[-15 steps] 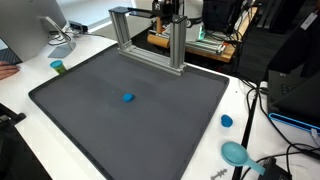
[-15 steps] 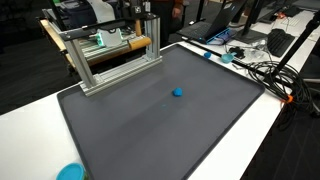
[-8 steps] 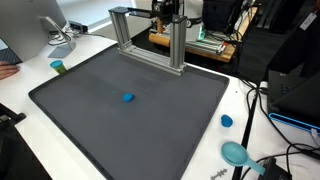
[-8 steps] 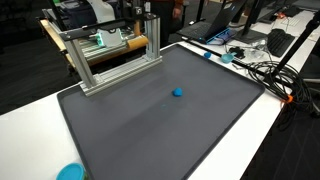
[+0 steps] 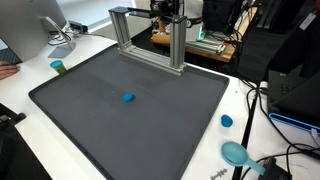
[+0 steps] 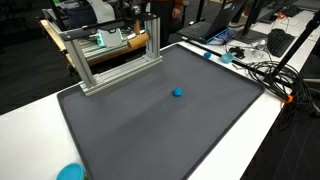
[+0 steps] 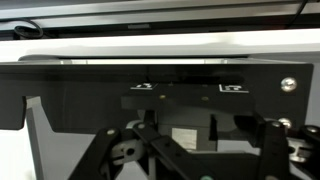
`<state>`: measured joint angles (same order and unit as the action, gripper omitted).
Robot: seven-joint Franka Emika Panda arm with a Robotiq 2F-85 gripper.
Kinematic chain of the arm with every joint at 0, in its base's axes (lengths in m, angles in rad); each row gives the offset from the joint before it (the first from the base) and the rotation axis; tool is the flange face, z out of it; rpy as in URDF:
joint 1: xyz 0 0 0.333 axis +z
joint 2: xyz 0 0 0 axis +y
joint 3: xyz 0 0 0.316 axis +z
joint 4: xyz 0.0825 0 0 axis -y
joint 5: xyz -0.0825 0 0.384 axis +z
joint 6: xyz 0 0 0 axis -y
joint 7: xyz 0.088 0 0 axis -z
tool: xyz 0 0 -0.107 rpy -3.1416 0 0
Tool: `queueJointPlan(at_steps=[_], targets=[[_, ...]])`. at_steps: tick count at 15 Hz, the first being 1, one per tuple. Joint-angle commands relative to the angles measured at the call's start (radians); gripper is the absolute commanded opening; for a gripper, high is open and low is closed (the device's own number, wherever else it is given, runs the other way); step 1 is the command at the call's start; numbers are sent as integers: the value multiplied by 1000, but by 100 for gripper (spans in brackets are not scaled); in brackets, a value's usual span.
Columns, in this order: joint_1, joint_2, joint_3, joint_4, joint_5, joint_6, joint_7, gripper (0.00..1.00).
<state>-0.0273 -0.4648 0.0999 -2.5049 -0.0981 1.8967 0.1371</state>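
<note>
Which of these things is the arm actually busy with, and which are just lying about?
In hand:
- gripper, hovering by the top of the metal frame

Lying about:
- small blue piece on the dark mat
- blue cap
- teal scoop
- teal-topped cup
- cables
</note>
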Motion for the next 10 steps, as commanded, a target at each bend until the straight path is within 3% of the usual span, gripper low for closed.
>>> queueJointPlan(at_steps=[1,3,8,9,10], targets=[[8,-15,-46,10,23,-48,-29,100],[11,-24,-63,6,51,-51,-40,100],[20,-48,-100,11,118,-94,-94,77],[20,-54,-106,10,130,-100,-105,79],[21,-60,-114,6,150,-104,-112,88]])
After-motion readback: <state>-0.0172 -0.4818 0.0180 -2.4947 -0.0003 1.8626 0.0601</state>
